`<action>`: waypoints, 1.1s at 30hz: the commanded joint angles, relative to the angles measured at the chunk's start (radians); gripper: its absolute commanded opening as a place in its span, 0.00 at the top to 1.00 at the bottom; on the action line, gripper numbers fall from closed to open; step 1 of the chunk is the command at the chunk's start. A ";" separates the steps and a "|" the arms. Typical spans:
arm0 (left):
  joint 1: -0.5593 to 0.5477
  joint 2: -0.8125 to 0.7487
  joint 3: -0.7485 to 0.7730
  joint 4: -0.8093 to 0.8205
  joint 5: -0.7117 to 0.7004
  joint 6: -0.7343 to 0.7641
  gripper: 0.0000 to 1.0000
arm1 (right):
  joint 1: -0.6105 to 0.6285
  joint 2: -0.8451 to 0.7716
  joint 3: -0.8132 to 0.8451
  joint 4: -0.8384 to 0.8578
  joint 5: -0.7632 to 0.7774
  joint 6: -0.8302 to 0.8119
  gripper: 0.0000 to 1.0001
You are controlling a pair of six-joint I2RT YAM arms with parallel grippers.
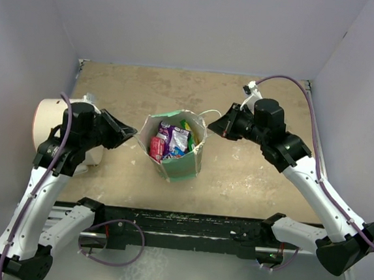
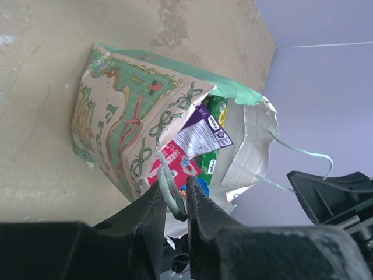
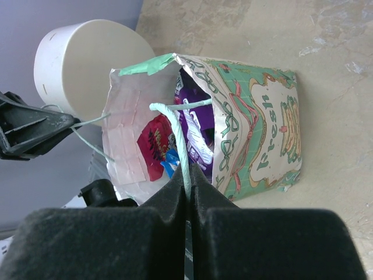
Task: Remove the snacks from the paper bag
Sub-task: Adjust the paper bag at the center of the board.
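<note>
My left gripper (image 2: 176, 191) pinched string handle (image 2: 165, 172) of paper bag (image 1: 184, 167) | my right gripper (image 3: 187, 175) clamped opposite handle (image 3: 180, 133) | snacks (image 1: 174, 141) inside, bag midway between table's (image 1: 249, 178) side edges

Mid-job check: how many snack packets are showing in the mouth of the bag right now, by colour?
Purple packets: 2
Red packet: 1
Green packet: 1
Blue wrapper: 1
Total: 5 showing in the paper bag; any underneath are hidden.
</note>
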 commanded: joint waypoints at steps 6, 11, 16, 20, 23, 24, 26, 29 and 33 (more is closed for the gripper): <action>0.003 -0.071 -0.090 0.187 0.111 -0.025 0.71 | -0.003 -0.024 0.051 0.043 0.002 -0.015 1.00; 0.002 -0.063 -0.117 0.263 0.180 -0.050 0.68 | -0.003 -0.026 0.056 0.033 0.006 -0.017 1.00; 0.004 -0.052 -0.119 0.300 0.195 -0.050 0.66 | -0.003 -0.026 0.059 0.032 0.008 -0.017 1.00; 0.002 -0.049 -0.119 0.329 0.250 -0.072 0.61 | -0.003 -0.023 0.066 0.026 0.009 -0.020 1.00; 0.002 -0.063 -0.144 0.351 0.278 -0.069 0.55 | -0.003 -0.022 0.066 0.030 0.013 -0.021 1.00; 0.002 -0.066 -0.150 0.359 0.278 -0.065 0.53 | -0.003 -0.020 0.066 0.033 0.011 -0.021 1.00; 0.003 -0.056 -0.162 0.381 0.285 -0.067 0.50 | -0.003 -0.016 0.066 0.034 0.006 -0.020 1.00; 0.002 -0.022 -0.170 0.468 0.339 -0.074 0.50 | -0.003 -0.014 0.063 0.037 0.004 -0.019 1.00; 0.003 0.004 -0.140 0.478 0.385 -0.023 0.48 | -0.003 -0.009 0.066 0.040 0.004 -0.020 1.00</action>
